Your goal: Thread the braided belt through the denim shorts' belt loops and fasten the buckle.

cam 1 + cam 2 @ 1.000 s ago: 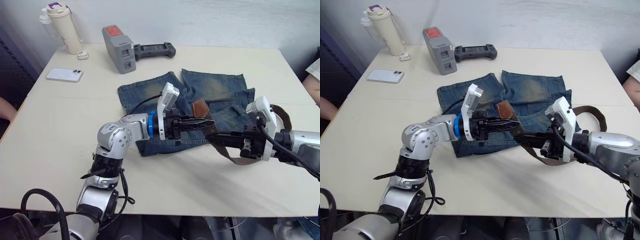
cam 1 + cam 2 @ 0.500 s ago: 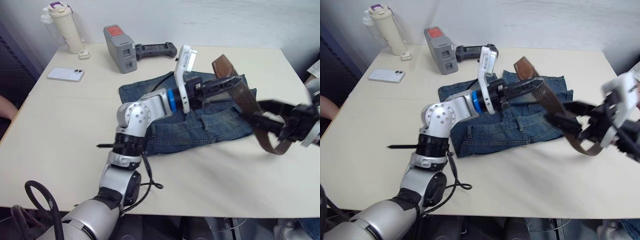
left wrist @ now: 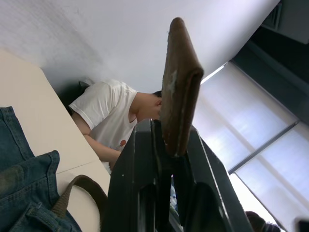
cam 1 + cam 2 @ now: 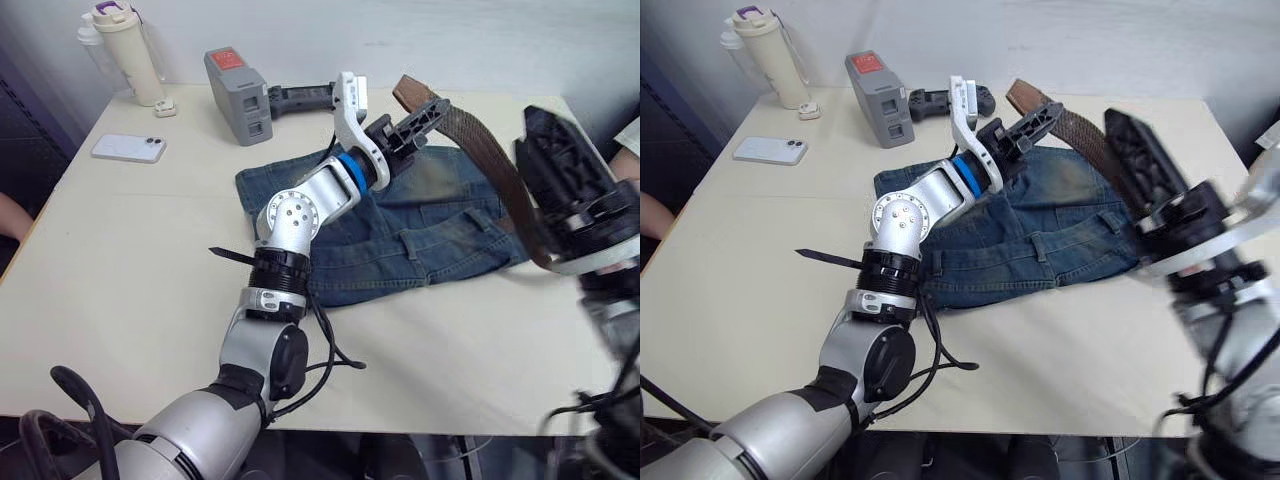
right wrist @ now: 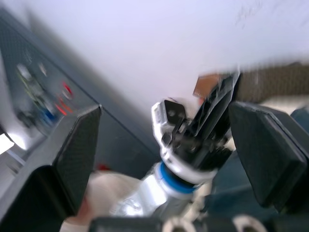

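**A:** Starting with the left eye view, what is the left arm doing?

**B:** The left gripper (image 4: pixel 420 118) is raised above the far edge of the denim shorts (image 4: pixel 400 235), its fingers closed on the dark end of the braided belt (image 4: pixel 480 145). The belt is arching off to the right and down behind the right gripper (image 4: pixel 560 165), which is standing up close to the camera at the right side of the table (image 4: pixel 120 260). The shorts are lying flat in the middle of the table, waistband towards the robot.

**A:** And the rest of the table?

**B:** A phone (image 4: pixel 129 148) is lying at the far left, with a cream bottle (image 4: pixel 128 52) behind it, and a grey battery pack (image 4: pixel 236 83) and a black controller (image 4: pixel 300 96) are sitting near the far edge.

**A:** Is the right eye view adding anything?

**B:** It is showing the same layout. A belt loop (image 4: pixel 1041 249) is standing out on the waistband, with no belt running through it.

**A:** What is the left wrist view showing?

**B:** The two black fingers (image 3: pixel 133 193) are pinching the brown belt tip, which is sticking up between them. Beyond, a person in a white shirt (image 3: pixel 108 116) is sitting at the table's edge, and a stretch of belt is lying beside the denim.

**A:** And the right wrist view?

**B:** Its own fingers (image 5: pixel 79 150) are spread wide apart, holding nothing, and the left gripper is framed between them.
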You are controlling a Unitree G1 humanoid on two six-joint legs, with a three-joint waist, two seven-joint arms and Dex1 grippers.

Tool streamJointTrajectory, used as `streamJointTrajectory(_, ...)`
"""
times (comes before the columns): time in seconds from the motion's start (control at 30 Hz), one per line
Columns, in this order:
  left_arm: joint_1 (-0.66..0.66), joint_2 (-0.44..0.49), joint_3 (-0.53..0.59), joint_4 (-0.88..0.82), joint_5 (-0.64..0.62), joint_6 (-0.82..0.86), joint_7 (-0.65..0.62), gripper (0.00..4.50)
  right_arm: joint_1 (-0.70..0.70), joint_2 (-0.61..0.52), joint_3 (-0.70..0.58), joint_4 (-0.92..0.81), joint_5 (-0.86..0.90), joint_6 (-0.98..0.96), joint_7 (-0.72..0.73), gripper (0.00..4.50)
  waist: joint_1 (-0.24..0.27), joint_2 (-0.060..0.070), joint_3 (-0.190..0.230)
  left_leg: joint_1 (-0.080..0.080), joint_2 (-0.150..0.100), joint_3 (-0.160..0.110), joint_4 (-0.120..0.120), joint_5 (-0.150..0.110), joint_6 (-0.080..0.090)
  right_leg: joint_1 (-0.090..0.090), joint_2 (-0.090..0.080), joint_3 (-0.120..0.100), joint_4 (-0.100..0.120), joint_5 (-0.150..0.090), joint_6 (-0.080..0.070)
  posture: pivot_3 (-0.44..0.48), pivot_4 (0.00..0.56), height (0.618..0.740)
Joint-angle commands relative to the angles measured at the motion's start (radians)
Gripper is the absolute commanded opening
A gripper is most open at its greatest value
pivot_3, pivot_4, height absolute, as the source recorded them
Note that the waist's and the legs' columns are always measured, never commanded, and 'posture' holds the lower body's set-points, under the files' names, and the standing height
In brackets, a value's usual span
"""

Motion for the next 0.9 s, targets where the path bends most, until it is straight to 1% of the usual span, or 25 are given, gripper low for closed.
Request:
streamJointTrajectory(0.03,0.004,-0.086,-0.008,-0.096,-0.104,0.060,0.015,0.00,0.035,0.110,0.104,-0.020,-0.103,-0.097,-0.022,4.46,0.000,0.000,0.000,-0.005,-0.001,0.001,0.001,0.001,0.001,-0.006,-0.001,0.002,0.004,0.000,0.000,0.000,0.150,0.664)
streamJointTrajectory(0.1,0.012,-0.084,-0.012,-0.126,-0.148,0.106,0.028,0.00,0.036,0.153,0.122,0.007,-0.136,-0.134,-0.007,4.46,-0.001,0.000,0.000,-0.008,-0.002,0.003,0.002,0.002,0.001,-0.011,-0.001,0.004,0.007,0.000,0.000,0.000,0.150,0.664)
streamJointTrajectory(0.17,0.024,-0.082,-0.025,-0.154,-0.172,0.134,0.039,0.00,0.034,0.176,0.137,0.042,-0.170,-0.155,0.011,4.46,-0.001,0.000,0.000,-0.008,-0.001,0.003,0.002,0.002,0.001,-0.011,-0.001,0.004,0.008,0.000,0.000,0.000,0.150,0.664)
streamJointTrajectory(0.33,0.055,-0.112,-0.007,-0.175,-0.265,0.170,0.107,0.00,-0.031,0.260,0.132,0.091,-0.210,-0.252,0.075,4.46,-0.011,0.000,0.000,-0.006,-0.001,0.004,0.002,0.003,-0.001,-0.013,-0.001,0.007,0.011,0.000,0.000,0.000,0.150,0.664)
streamJointTrajectory(0.53,0.079,-0.108,-0.045,-0.183,-0.279,0.158,0.138,0.00,-0.099,0.295,0.144,0.113,-0.255,-0.305,0.115,4.46,-0.013,0.000,0.000,-0.006,0.000,0.005,0.002,0.004,-0.001,-0.014,-0.001,0.008,0.012,0.000,0.000,0.000,0.150,0.664)
streamJointTrajectory(0.67,0.090,-0.094,-0.068,-0.174,-0.273,0.157,0.140,0.00,-0.144,0.289,0.148,0.121,-0.283,-0.314,0.118,4.46,-0.013,0.000,0.000,-0.006,-0.001,0.006,0.002,0.004,-0.001,-0.015,-0.001,0.009,0.013,0.000,0.000,0.000,0.150,0.664)
streamJointTrajectory(0.73,0.097,-0.092,-0.070,-0.173,-0.301,0.186,0.151,0.00,-0.156,0.290,0.150,0.124,-0.303,-0.317,0.116,4.46,-0.013,0.000,0.000,-0.006,0.000,0.006,0.002,0.004,-0.001,-0.015,-0.001,0.010,0.013,0.000,0.000,0.000,0.150,0.664)
streamJointTrajectory(0.9,0.110,-0.079,-0.103,-0.178,-0.287,0.186,0.148,0.00,-0.161,0.286,0.141,0.128,-0.332,-0.326,0.127,4.46,-0.013,0.000,0.000,-0.006,-0.001,0.007,0.002,0.004,-0.001,-0.015,-0.001,0.010,0.013,0.000,0.000,0.000,0.150,0.664)
